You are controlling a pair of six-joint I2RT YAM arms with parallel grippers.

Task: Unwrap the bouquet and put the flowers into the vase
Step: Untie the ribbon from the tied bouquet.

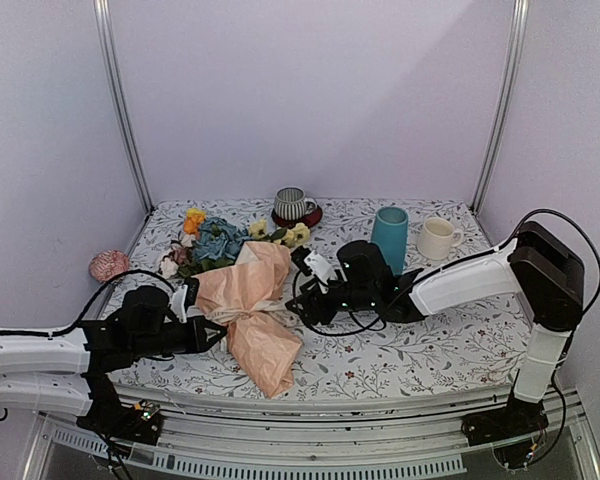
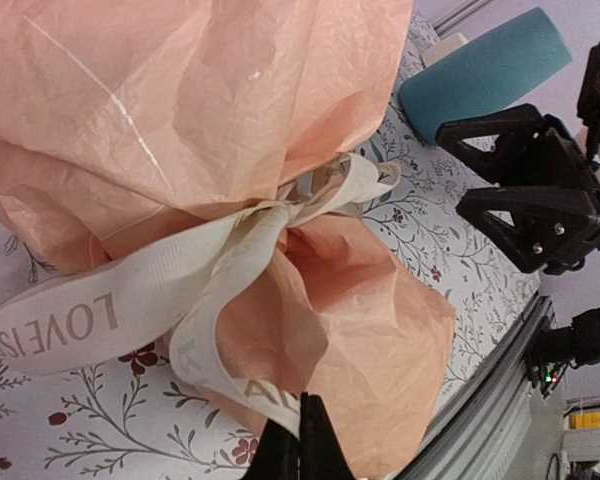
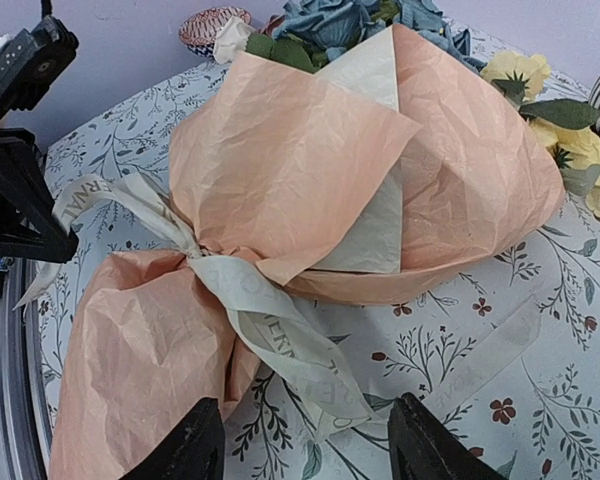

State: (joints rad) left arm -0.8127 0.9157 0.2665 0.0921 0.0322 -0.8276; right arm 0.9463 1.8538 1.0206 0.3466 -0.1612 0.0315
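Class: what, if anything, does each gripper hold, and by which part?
Left gripper: the ribbon, by one tail's end. Right gripper: nothing; fingers open astride another tail.

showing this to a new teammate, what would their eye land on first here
The big peach-wrapped bouquet lying mid-table, tied with a cream ribbon, its flowers spilling toward the far left. Next, the teal vase standing on the far side, right of centre, and the right gripper open over a ribbon tail.
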